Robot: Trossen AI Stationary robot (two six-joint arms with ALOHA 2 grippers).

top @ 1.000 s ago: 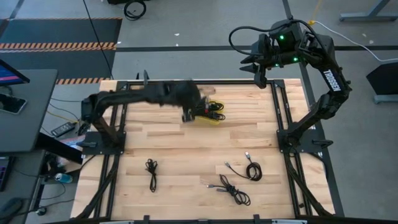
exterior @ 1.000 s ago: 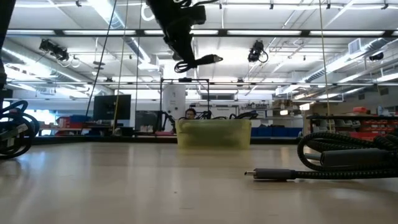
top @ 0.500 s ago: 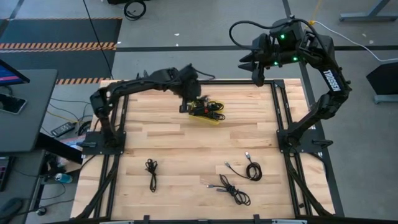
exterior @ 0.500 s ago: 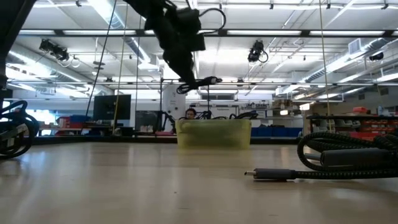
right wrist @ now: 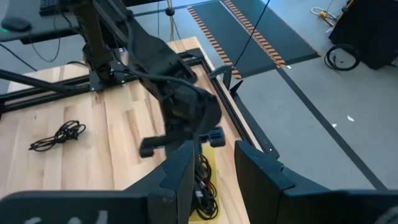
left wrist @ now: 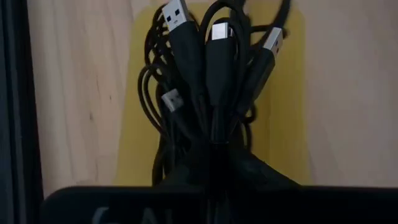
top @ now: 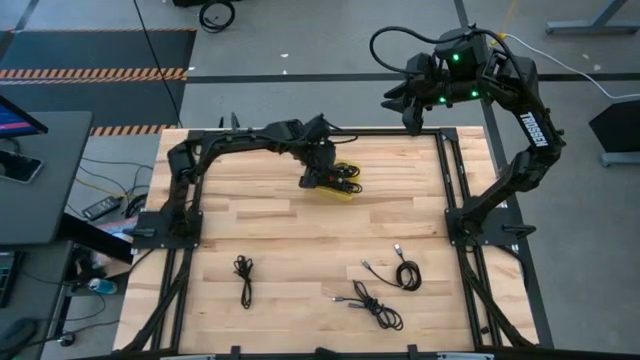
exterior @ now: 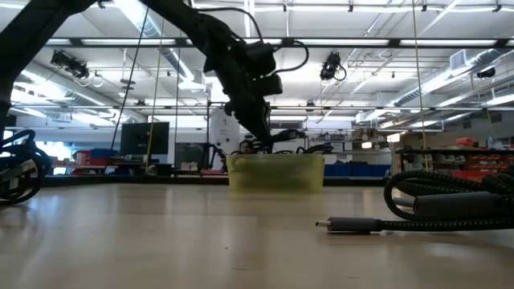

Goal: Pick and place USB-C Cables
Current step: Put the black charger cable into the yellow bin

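My left gripper (top: pixel 318 178) is low over the flat yellow tray (top: pixel 345 194), shut on a bundle of black USB-C cable (left wrist: pixel 211 93). In the low view the gripper (exterior: pixel 260 128) stands just above the tray's rim (exterior: pixel 276 172). More black cables (top: pixel 345 176) lie in the tray. Three loose coils lie on the wood nearer the near edge: one left (top: pixel 244 278), one right (top: pixel 405 270), one between (top: pixel 372 304). My right gripper (top: pixel 408 108) waits open, high beyond the table's far edge. My left gripper holds the black cable bundle at its gathered end (left wrist: pixel 211 146), coming from above and slanting down. The bundle itself hides the fingertips in the wrist view. Its plugs (left wrist: pixel 219 34) fan out ahead of the fingers over the tray. Whether it rests on the cables below, I cannot tell.
The table's black frame (top: pixel 446 170) runs along its sides, with both arm bases on it. In the low view a cable and its plug (exterior: pixel 347 225) lie close at the right, another coil (exterior: pixel 16 164) at the left. Bare wood (top: pixel 300 240) lies between the tray and the loose coils.
My left gripper has carried the cable bundle toward the table's right and down, from high above the table to just over the yellow tray. The cable hung below the fingers throughout and is now at the tray's rim height.
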